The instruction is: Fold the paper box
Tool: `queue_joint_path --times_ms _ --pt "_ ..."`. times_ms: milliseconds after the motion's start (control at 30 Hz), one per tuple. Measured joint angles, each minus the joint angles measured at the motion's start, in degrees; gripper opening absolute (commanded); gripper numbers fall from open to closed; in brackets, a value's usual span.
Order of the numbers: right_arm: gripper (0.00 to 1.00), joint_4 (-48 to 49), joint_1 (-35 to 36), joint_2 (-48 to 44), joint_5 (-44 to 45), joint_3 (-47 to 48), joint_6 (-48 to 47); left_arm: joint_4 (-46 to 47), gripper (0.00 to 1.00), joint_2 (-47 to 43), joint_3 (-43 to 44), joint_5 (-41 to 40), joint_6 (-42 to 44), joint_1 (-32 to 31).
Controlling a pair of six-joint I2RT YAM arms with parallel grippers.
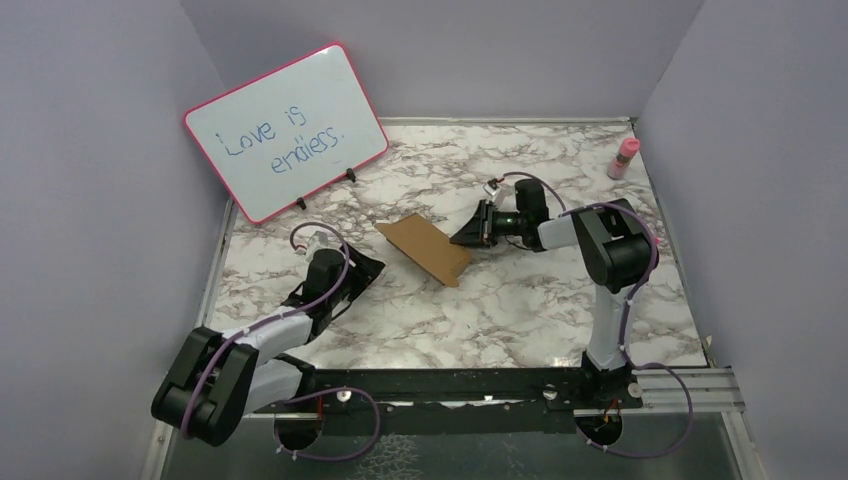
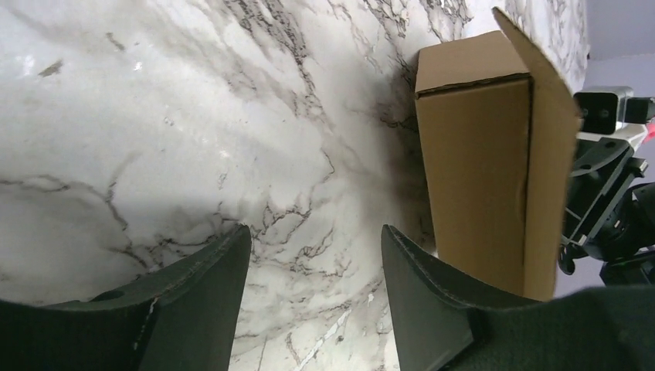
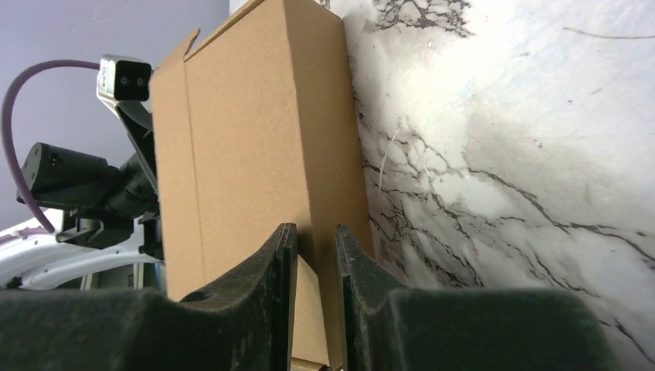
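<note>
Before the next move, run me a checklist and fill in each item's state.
1. Right gripper closed on the paper box edge: ok.
2. Left gripper open and empty: ok.
3. Left gripper touching the box: not ok, it sits apart from it.
4. Box fully folded: not ok, an end flap stands open.
5. Firmness of the right grip: cannot tell.
6. Whiteboard and pink bottle away from the box: ok.

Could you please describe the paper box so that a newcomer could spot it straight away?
On the marble table, look near the middle, beside the right claw. The paper box lies there, the only brown cardboard thing.
</note>
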Motion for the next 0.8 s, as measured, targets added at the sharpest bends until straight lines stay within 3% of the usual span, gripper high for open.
queue_joint_path --times_ms 467,800 --pt "0.3 -5.07 -0.35 2.01 1.88 0.39 -4.57 7.3 0.64 19.69 12.26 4.63 3.48 -2.03" --pt "0.34 -11.96 0.02 -3.1 8.0 0.5 -11.47 8.94 0.61 24.85 16.72 6.73 5.79 -3.26"
